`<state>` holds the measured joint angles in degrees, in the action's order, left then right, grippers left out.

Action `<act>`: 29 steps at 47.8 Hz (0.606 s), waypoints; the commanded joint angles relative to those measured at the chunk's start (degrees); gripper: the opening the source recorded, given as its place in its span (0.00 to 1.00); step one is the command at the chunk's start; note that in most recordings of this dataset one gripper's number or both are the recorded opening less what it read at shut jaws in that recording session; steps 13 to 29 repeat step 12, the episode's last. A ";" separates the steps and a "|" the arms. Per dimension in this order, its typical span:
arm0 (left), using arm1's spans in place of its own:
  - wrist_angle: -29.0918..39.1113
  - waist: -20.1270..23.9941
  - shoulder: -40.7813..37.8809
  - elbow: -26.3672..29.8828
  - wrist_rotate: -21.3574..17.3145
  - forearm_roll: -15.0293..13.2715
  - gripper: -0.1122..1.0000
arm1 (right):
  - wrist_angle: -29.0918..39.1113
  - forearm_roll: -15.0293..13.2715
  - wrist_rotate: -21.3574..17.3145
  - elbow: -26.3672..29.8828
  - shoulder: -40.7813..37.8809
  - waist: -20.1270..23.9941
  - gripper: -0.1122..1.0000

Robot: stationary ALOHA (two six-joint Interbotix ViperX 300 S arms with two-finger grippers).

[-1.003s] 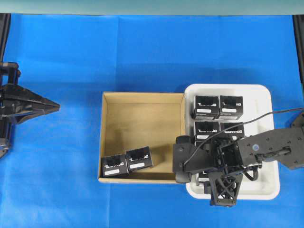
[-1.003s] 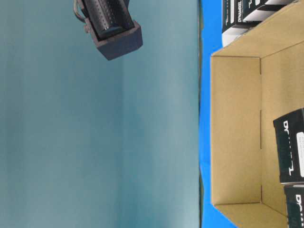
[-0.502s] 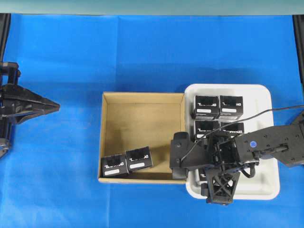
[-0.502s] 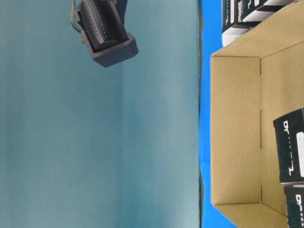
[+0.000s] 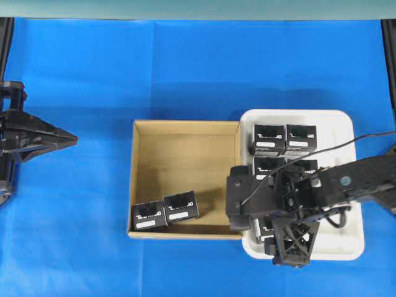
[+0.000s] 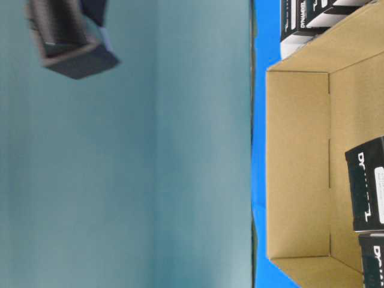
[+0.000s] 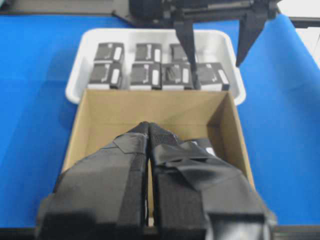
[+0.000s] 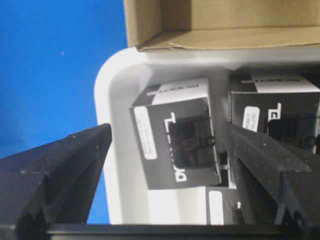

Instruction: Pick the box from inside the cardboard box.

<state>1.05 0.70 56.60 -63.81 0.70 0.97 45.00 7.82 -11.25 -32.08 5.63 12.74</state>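
Two of the small black boxes sit in the cardboard box [image 5: 185, 176], lower left corner in the overhead view: one box [image 5: 148, 215] right in the corner, the second [image 5: 180, 206] touching it on its right, a bit tilted. Rest of the carton floor is bare brown.

My right gripper [image 8: 165, 165] is spread wide, nothing held. Right wrist cam: fingers [image 8: 65, 165] at lower left & lower right of frame, w/ a black box [image 8: 177, 140] lying free between them in the white tray [image 8: 112, 150], not touching either finger. It sits skewed, near the tray's rounded corner. Another box is just right of it, partly behind my right-hand finger. Carton wall runs along the top of that frame, beyond the tray rim.

Overhead: my right arm comes in from the right edge, low over the tray [image 5: 346, 185] at lower right, hiding the boxes in its lower part. Tray sits against the carton's right wall. Four boxes show clear at the tray's top.

My left gripper [image 7: 150, 132] is clamped tight, empty, fingers pressed together. Overhead it's parked at the far left edge [image 5: 65, 139], well apart from the carton, over blue cloth [image 5: 185, 68]. Left wrist cam: tip at frame center, carton beyond it, tray w/ boxes at top of frame.
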 commanded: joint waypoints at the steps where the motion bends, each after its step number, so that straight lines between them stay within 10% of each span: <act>1: -0.53 -0.26 -0.18 1.58 0.09 0.09 0.11 | -0.35 0.09 -0.09 1.23 3.08 -0.79 0.93; 29: -0.53 -0.70 -0.18 1.58 0.09 0.09 0.11 | -2.99 0.09 -1.93 0.97 11.25 -3.78 0.93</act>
